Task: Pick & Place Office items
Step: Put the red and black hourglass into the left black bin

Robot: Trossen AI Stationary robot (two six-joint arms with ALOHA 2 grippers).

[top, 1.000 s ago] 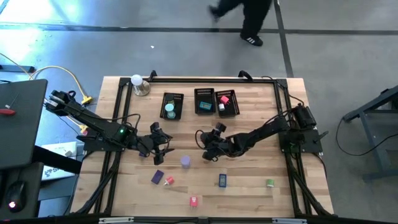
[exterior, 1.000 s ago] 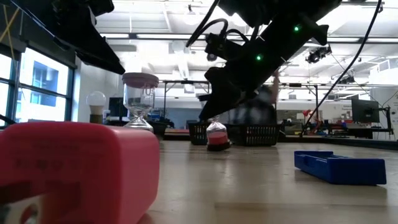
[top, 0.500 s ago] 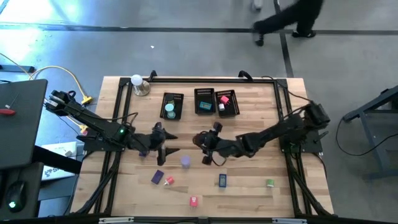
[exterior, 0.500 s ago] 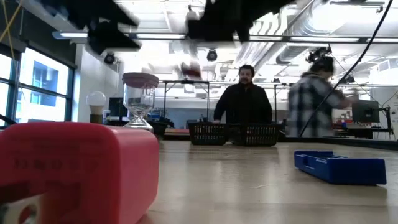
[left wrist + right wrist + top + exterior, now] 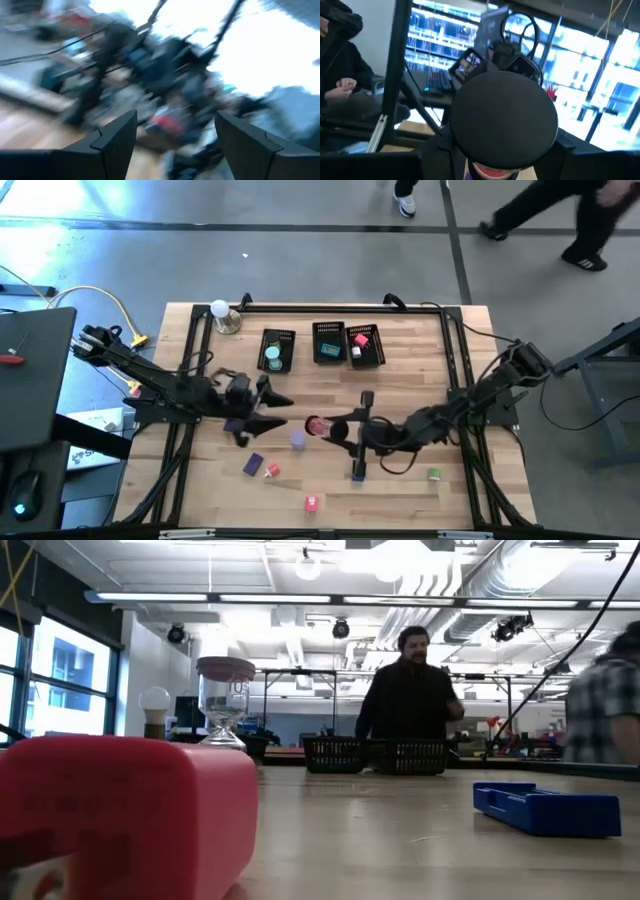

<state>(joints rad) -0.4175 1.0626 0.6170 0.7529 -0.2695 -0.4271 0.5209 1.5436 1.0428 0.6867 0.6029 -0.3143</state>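
The high view shows my right gripper (image 5: 324, 427) above the table's middle, shut on a small sand timer (image 5: 315, 425) with red sand and black end caps. One black cap (image 5: 505, 117) fills the right wrist view. My left gripper (image 5: 268, 406) hovers open left of it, over bare wood, and its two fingers stand wide apart in the left wrist view (image 5: 175, 145). A purple-capped timer (image 5: 298, 440) stands upright on the table between the grippers. A purple block (image 5: 253, 464), red piece (image 5: 271, 471), pink block (image 5: 311, 502), blue block (image 5: 357, 470) and green piece (image 5: 434, 474) lie nearer the near edge. My right gripper holds the red sand timer between its two fingers, coming roughly level from the table's right side. The black end cap (image 5: 505, 117) faces the wrist camera and hides the place of contact. The timer is lifted clear of the table and does not show in the low view.
Three black mesh baskets (image 5: 329, 343) stand in a row near the far edge, with pieces inside. A white ball on a metal base (image 5: 222, 315) sits at the far left corner. In the low view the pink block (image 5: 120, 815) is close and people stand beyond the table.
My right gripper has lifted the red sand timer off the table, up out of the low view, while its arm swung toward the near edge. My left gripper has risen out of the low view and shifted slightly toward the table's right. People walked past behind the table.
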